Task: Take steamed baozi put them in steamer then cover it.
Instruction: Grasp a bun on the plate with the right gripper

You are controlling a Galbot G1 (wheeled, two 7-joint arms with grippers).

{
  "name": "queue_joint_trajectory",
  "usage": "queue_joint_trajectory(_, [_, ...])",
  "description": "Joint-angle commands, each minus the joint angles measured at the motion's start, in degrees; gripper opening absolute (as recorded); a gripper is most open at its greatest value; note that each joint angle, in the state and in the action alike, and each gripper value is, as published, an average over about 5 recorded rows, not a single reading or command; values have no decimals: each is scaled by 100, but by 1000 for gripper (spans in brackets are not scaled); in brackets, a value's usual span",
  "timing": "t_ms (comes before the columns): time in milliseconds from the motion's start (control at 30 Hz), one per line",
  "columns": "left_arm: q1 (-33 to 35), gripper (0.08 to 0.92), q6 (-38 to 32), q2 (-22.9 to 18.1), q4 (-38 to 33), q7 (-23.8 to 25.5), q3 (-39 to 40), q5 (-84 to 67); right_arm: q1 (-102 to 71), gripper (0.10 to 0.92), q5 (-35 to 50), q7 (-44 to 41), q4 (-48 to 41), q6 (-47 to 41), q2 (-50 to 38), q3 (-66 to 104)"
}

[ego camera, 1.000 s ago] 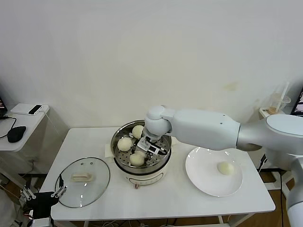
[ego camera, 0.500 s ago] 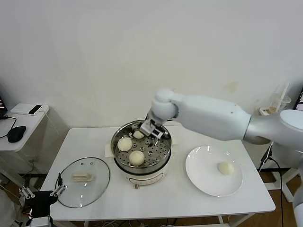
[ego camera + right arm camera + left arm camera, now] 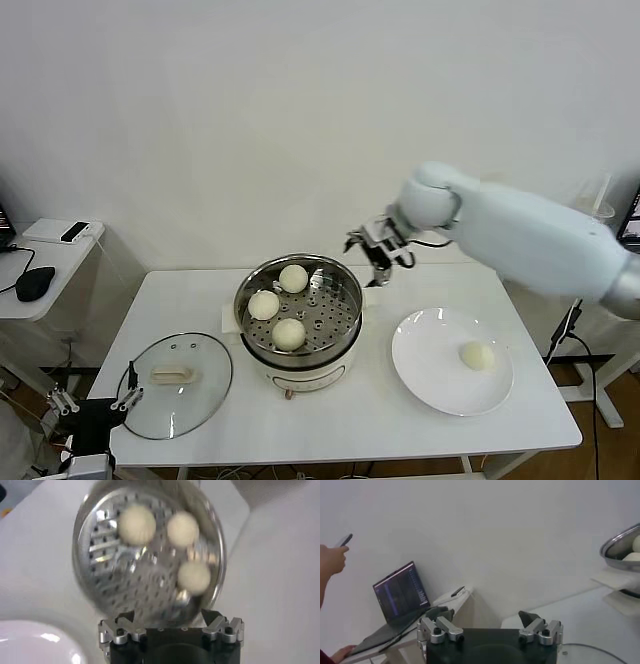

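Head view. The steamer (image 3: 298,318), a shiny steel pot on a white base, stands at centre frame on the white counter (image 3: 350,420). Three steamed baozi lie apart from one another on its perforated tray: one toward the back (image 3: 293,278), one at the left (image 3: 264,304), one at the front (image 3: 289,333). The fourth bun (image 3: 476,354) rests alone on the white plate (image 3: 420,370) at lower right. The cover (image 3: 176,385), clear glass with a cream handle (image 3: 171,375), lies flat on the counter at lower left, just beside the steamer.

The right gripper (image 3: 381,250) hangs in the air above and to the right of the steamer's rim, jaws spread and carrying nothing. The left gripper (image 3: 92,403) waits at the lower-left corner by the cover's edge, likewise spread and empty.

Handling, as judged: the remaining bun looks light, soft and smooth-skinned, so it should dent or tear under a hard pinch. Take it low across its widest part, with a gentle closure from above, and set it on the free right-hand part of the tray. The cover is probably heavier, rigid and breakable, and its glass is likely slippery. The raised handle is the sensible hold, and the metal rim must settle evenly on the pot.
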Motion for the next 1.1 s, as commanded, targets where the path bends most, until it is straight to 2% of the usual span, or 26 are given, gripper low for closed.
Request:
queue_joint_trajectory(33, [-5,823,4,12,-30,7,52,7,-466,823,-134,-33,682,-854,-1898,238])
queue_joint_trajectory(300, [-18,823,5,10,-34,8,106,23,-1777,823,-639,-212,720,-635,-2397,898])
queue_joint_trajectory(500, [2,823,6,4,-27,4,88,29,-2923,823,-1115,-424,309,-388,-2435,1846])
queue_joint_trajectory(767, [39,823,5,-8,-32,4,94,44,-3634,823,-1473,-424,-403,-198,-2149,2552])
queue_joint_trajectory(1100, [50,823,3,-14,-14,5,88,53,-3671,823,-1773,-285,-1111,-122,-1529,2645])
